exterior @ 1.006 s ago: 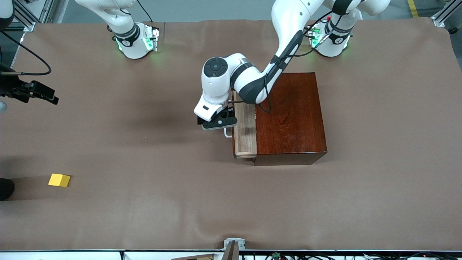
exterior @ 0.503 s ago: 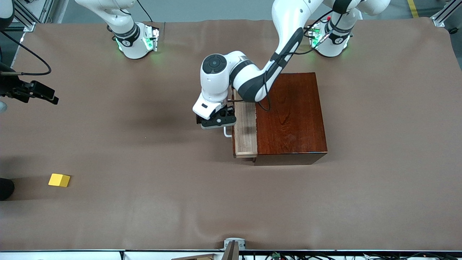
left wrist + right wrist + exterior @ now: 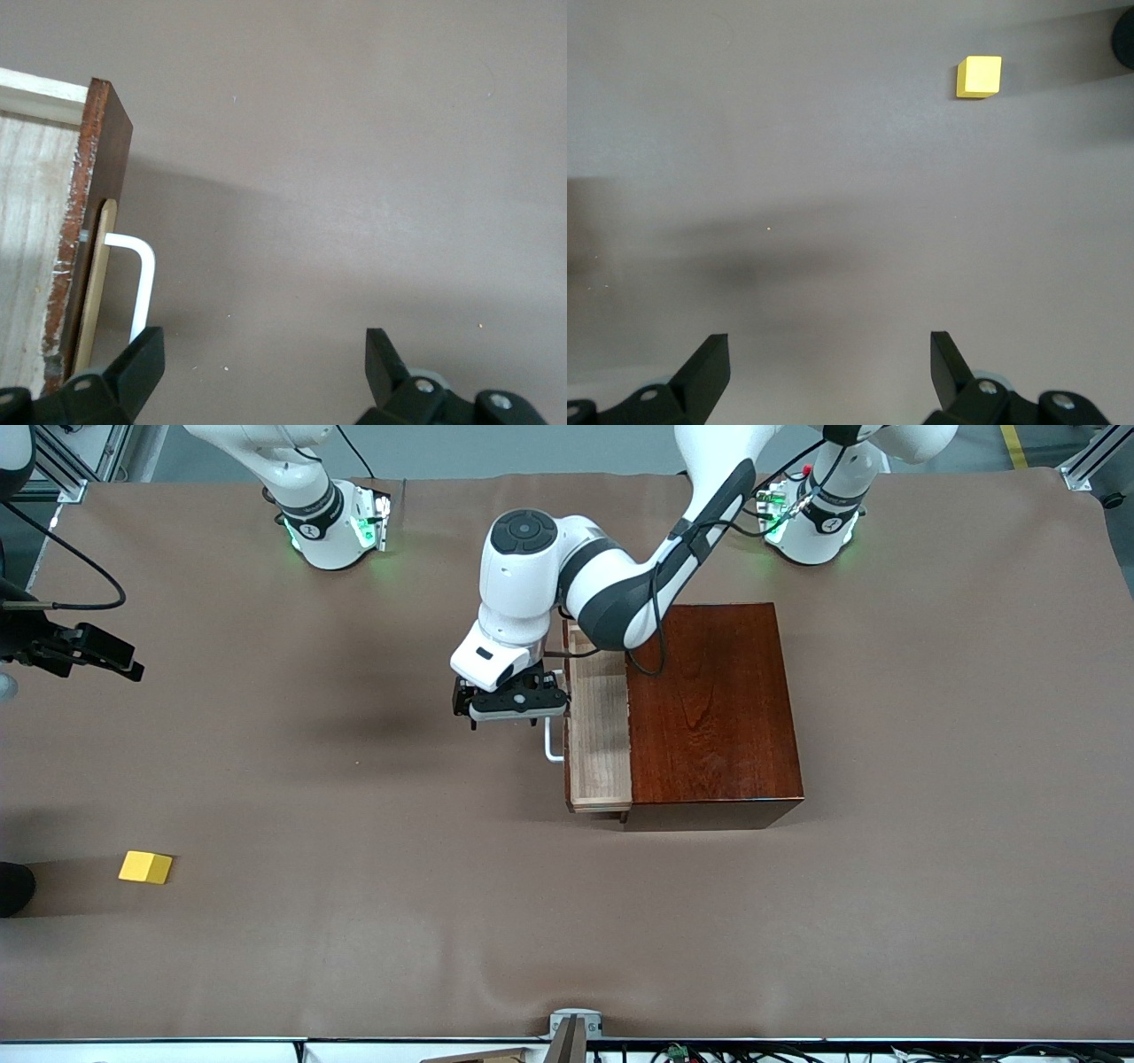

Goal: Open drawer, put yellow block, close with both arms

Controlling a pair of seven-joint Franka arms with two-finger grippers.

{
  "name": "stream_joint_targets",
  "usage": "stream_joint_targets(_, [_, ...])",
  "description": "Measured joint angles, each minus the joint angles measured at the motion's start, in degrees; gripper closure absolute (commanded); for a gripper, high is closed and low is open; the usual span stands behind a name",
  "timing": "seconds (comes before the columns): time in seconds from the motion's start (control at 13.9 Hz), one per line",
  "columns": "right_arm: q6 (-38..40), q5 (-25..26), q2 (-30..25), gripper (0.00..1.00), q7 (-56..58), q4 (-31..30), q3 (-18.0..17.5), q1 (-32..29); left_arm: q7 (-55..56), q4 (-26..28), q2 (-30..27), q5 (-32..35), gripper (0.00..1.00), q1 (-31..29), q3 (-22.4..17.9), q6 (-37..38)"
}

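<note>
Both arms [image 3: 567, 584] white shells, dark grey joint bands, round grey cap on wrist joint. Black cables clipped along forearm. Bases [image 3: 341, 527] glow green. Grippers [image 3: 266, 376] black, visible screws on fingers [image 3: 700, 372].

The box [image 3: 716, 708] is glossy dark red-brown wood; its drawer [image 3: 599, 735] is pale, matt, rough-grained wood with a smooth white handle [image 3: 137, 279]. The table [image 3: 354, 957] wears matt brown cloth.
</note>
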State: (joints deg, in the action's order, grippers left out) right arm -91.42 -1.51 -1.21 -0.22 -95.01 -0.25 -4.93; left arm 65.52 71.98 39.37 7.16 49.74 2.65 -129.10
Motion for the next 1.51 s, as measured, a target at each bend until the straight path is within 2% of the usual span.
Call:
stream_joint_targets(0.14, [-0.15, 0.04, 0.00, 0.00, 0.00, 0.00, 0.00, 0.00, 0.01, -0.27, -1.41, 0.00, 0.00, -0.35, -0.47, 1.44])
stream_joint_targets(0.36, [-0.48, 1.67, 0.01, 0.00, -0.01, 0.62, 0.27, -1.44, 0.04, -0.76, -5.32, 0.06, 0.00, -2.22, -2.48, 7.73])
stream_joint_targets(0.65, [-1.95, 3.77, 1.89, 0.00, 10.46, 4.38, 0.76, -10.61, 0.02, -0.76, -8.86, 0.61, 0.00, -10.57, -3.47, 13.52])
stream_joint_targets(0.79, [-2.65, 3.77, 7.04, 0.00, 13.44, 8.52, 0.87, -14.08, -0.33, -0.76, -9.80, 0.65, 0.00, -15.22, -3.56, 14.73])
stream_joint_targets(1.08, [-8.08, 3.77, 22.61, 0.00, 13.74, 17.47, 0.01, -14.44, -3.96, -0.77, -12.47, 0.67, 0.00, -22.51, -3.53, 17.52])
stream_joint_targets(1.51, [-20.34, 3.75, 38.73, 0.00, 13.72, 20.00, -0.39, -13.36, -14.98, -0.67, -15.94, 0.67, 0.00, -29.86, -3.25, 23.70])
